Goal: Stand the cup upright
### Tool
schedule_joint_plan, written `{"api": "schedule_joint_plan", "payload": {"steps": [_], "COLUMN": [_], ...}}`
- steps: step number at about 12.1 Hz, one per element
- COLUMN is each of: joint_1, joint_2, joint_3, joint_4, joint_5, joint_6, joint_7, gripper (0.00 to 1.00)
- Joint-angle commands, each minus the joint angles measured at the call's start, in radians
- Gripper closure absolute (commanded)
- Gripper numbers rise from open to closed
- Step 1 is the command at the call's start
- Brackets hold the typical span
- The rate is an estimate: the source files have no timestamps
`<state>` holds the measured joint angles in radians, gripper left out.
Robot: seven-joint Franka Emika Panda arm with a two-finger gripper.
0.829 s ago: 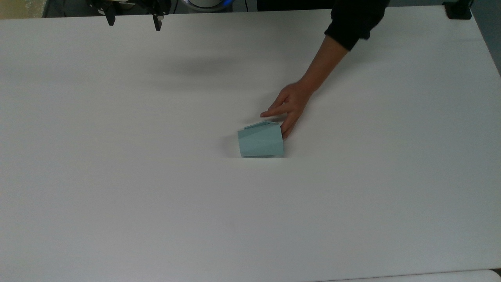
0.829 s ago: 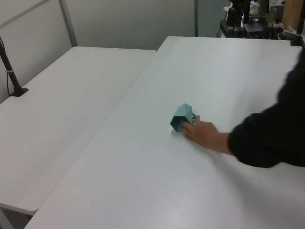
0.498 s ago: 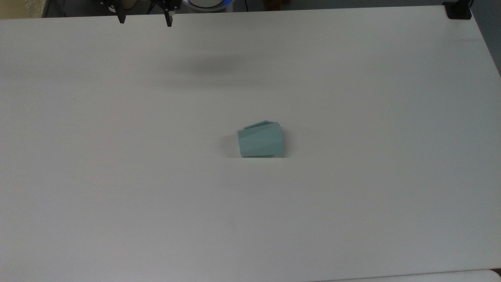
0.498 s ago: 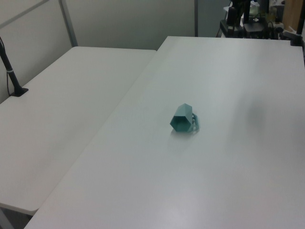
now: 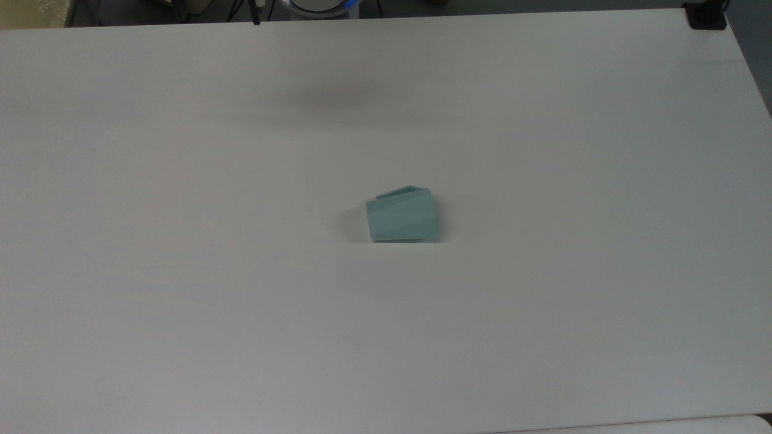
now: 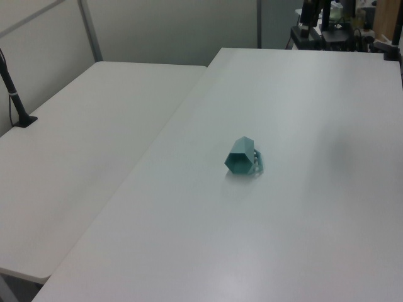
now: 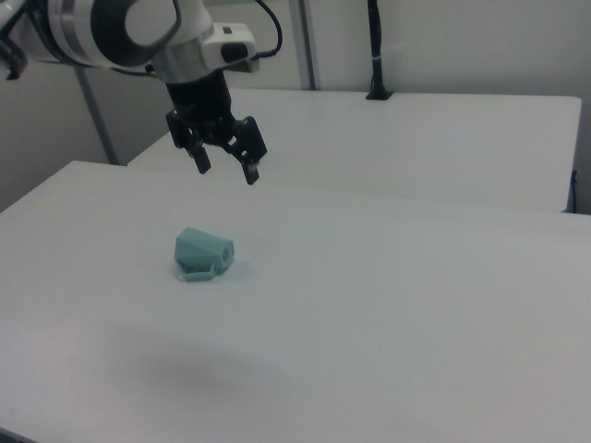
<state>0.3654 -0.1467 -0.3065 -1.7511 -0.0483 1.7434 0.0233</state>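
Note:
The pale teal cup [image 5: 401, 218] lies on its side near the middle of the white table [image 5: 543, 150]. Its narrower base points to the top view's left and its handle lies along the far side. In the left view the cup [image 6: 242, 158] shows its polygonal end, handle to the right. In the right view the cup [image 7: 202, 254] rests with its handle toward the camera. My gripper [image 7: 227, 166] hangs open high above the table, up and slightly right of the cup in the right view, holding nothing.
A second white table [image 6: 82, 126] adjoins on the left view's left, with a black clamp post [image 6: 16, 94] on it. Dark equipment [image 6: 327, 25] stands beyond the far table edge. A black clamp [image 5: 702, 15] sits at the top view's upper right corner.
A person's hand that touched the cup has withdrawn from the table. The gripper has slid up past the top view's upper edge. The cup has not moved.

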Motion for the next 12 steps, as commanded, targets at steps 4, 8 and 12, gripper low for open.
{"api": "schedule_joint_plan", "payload": {"steps": [4, 8, 12], "joint_1": [0.0, 0.018, 0.156], "joint_2": [-0.004, 0.021, 0.12], "joint_3": [-0.003, -0.006, -0.002], "joint_4": [0.036, 0.057, 0.12], "joint_5": [0.019, 0.024, -0.004], "joint_6": [-0.05, -0.05, -0.044], "joint_7": [0.001, 0.032, 0.208], "gripper": [0.0, 0.0, 0.0]}}
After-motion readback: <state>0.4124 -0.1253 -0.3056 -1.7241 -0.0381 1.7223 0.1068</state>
